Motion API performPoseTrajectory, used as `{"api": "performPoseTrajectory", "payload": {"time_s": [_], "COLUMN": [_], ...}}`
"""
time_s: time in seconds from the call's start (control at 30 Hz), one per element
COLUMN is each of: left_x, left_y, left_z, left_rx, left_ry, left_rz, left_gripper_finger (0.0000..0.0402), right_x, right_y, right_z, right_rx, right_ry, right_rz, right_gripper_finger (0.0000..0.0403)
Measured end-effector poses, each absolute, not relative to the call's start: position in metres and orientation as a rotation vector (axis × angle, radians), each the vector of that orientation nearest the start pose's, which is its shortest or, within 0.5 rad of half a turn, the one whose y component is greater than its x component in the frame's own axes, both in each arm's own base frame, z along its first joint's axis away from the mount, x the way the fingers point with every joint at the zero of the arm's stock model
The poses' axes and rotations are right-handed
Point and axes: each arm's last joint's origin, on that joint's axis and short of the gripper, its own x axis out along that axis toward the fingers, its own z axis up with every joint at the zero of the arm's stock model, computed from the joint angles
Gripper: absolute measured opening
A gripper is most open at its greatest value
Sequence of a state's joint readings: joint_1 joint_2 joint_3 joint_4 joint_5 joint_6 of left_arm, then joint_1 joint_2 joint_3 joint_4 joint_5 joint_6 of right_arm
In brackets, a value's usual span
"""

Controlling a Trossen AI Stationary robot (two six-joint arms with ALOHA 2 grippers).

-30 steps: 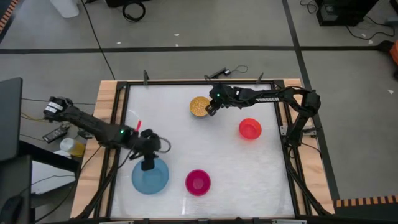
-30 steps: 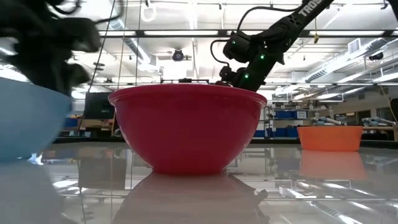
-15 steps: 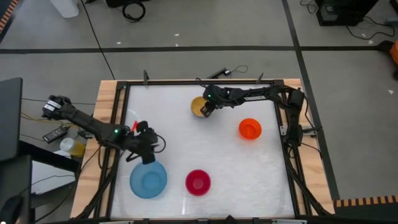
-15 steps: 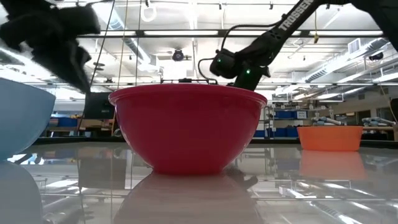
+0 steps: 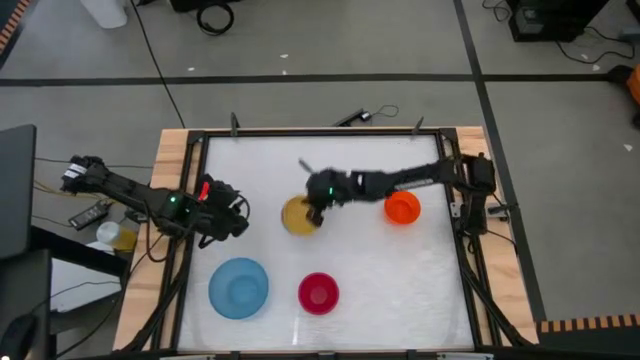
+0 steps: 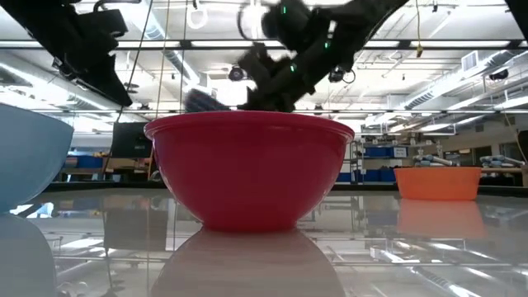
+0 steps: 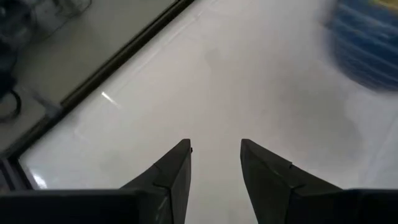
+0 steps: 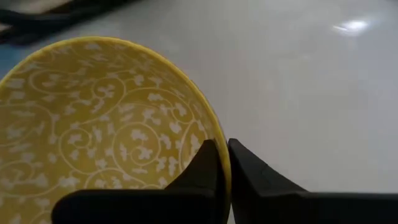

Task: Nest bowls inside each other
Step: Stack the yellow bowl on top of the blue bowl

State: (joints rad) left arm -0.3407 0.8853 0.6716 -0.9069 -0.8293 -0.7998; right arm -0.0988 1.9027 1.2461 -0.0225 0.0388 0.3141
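Note:
The yellow patterned bowl (image 5: 297, 216) is at the table's middle, with my right gripper (image 5: 318, 199) shut on its rim. It fills the left of the right wrist view (image 8: 106, 124). My left gripper (image 5: 236, 216) hangs open and empty near the left edge, beyond the light blue bowl (image 5: 239, 285). The blue bowl stands on its base near the front left and the yellow bowl shows blurred in the left wrist view (image 7: 367, 43). The red-magenta bowl (image 5: 318, 292) stands at the near middle, the orange bowl (image 5: 402, 207) at the right. My right gripper has the yellow bowl by its rim (image 8: 219, 163) on the side facing the arm. One finger (image 8: 202, 165) is inside the bowl and one (image 8: 252, 171) outside. The fingers slant down from the table's right. Whether the bowl's base is off the table I cannot tell.
A black frame (image 5: 200, 150) borders the white tabletop. In the low view the red-magenta bowl (image 6: 252, 169) fills the foreground, with the blue bowl (image 6: 29, 165) left and the orange bowl (image 6: 437, 181) right. Bare tabletop lies between the bowls.
My right gripper has swept from the far middle toward the table's centre, nearer and to the left, and the yellow bowl has gone with it. My left gripper has drawn back from above the blue bowl toward the far edge and turned; the blue bowl has shifted slightly left and nearer.

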Motion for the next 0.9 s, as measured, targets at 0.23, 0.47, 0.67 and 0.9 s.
{"api": "performPoseTrajectory", "payload": {"time_s": [0.23, 0.47, 0.67, 0.9], "left_x": [0.142, 0.143, 0.143, 0.143], "left_y": [-0.015, -0.003, -0.003, -0.003], "left_z": [0.236, 0.236, 0.236, 0.236], "left_rx": [-0.115, -0.106, -0.087, -0.086], "left_ry": [0.691, 0.715, 0.738, 0.738], "left_rz": [0.836, 0.899, 0.883, 0.883], "left_gripper_finger": [0.0141, 0.0141, 0.0141, 0.0141], "right_x": [0.453, 0.514, 0.548, 0.569], "right_y": [0.019, 0.059, 0.090, 0.115], "right_z": [0.204, 0.216, 0.195, 0.177], "right_rx": [0.271, 0.163, 0.087, 0.035], "right_ry": [0.548, 0.488, 0.517, 0.474], "right_rz": [-0.124, 0.015, 0.165, 0.223], "right_gripper_finger": [0.0021, 0.0021, 0.0026, 0.0038]}}
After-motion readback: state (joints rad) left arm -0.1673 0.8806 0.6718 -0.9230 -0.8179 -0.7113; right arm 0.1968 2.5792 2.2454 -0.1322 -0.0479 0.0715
